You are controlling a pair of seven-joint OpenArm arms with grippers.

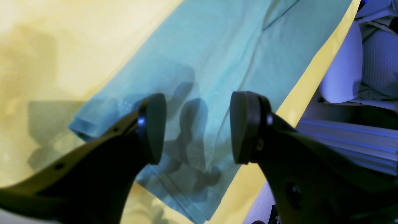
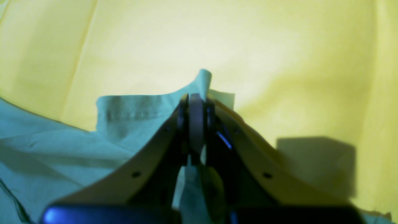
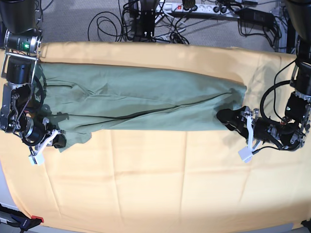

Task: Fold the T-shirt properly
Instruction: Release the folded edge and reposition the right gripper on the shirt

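Note:
The sage-green T-shirt (image 3: 141, 104) lies as a long band across the back half of the yellow-orange cloth (image 3: 155, 184). At its left end, my right gripper (image 3: 59, 141) is shut on the shirt's near corner. In the right wrist view a pinched ridge of hem (image 2: 203, 77) sticks up past the closed right gripper (image 2: 196, 124). My left gripper (image 3: 226, 117) sits at the shirt's right end. In the left wrist view the left gripper (image 1: 199, 127) stands open well above the T-shirt (image 1: 211, 56), nothing between its pads.
The yellow-orange cloth covers the whole table. Cables and a power strip (image 3: 194, 7) lie behind the far edge. A pale seat (image 1: 342, 77) and an aluminium rail (image 1: 351, 140) show beyond the table's edge in the left wrist view.

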